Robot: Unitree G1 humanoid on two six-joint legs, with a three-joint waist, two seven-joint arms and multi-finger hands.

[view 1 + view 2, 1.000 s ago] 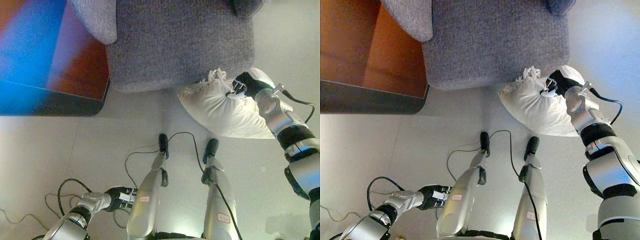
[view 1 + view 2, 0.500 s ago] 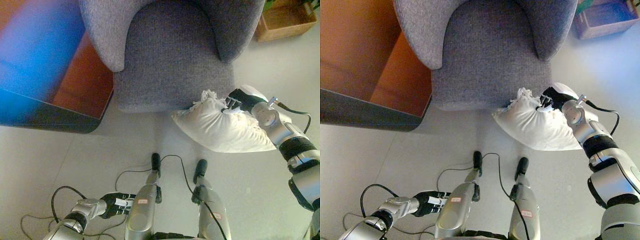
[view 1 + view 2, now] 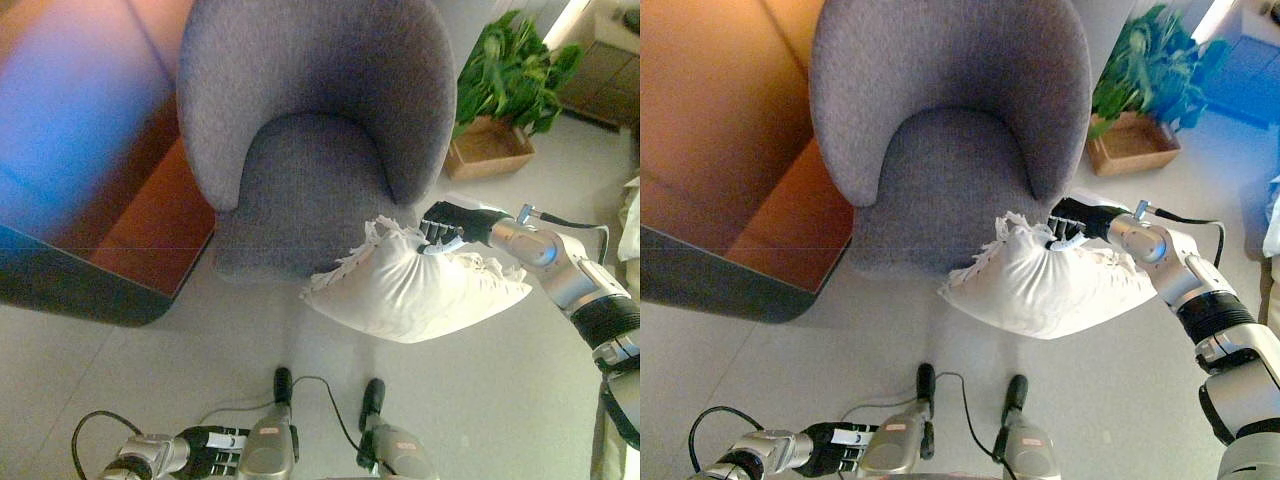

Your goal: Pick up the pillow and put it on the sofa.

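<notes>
Outstretched, right robot hand (image 3: 447, 219) clutching white pillow (image 3: 410, 292) beside grey sofa (image 3: 310, 150) seat, left robot hand (image 3: 830, 447) low, fingers spread.

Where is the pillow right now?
The pillow hangs centre-right in both eye views, gripped by the right robot hand, just before the sofa's front right corner.

Soft, even indoor light, brightest glare seen beyond the potted plant (image 3: 507, 70), sofa (image 3: 312, 130) seat shaded darker, slight softness throughout

The sofa (image 3: 310, 190) seat lies open ahead between curved arms; a potted plant (image 3: 505, 75) stands at its right.
</notes>
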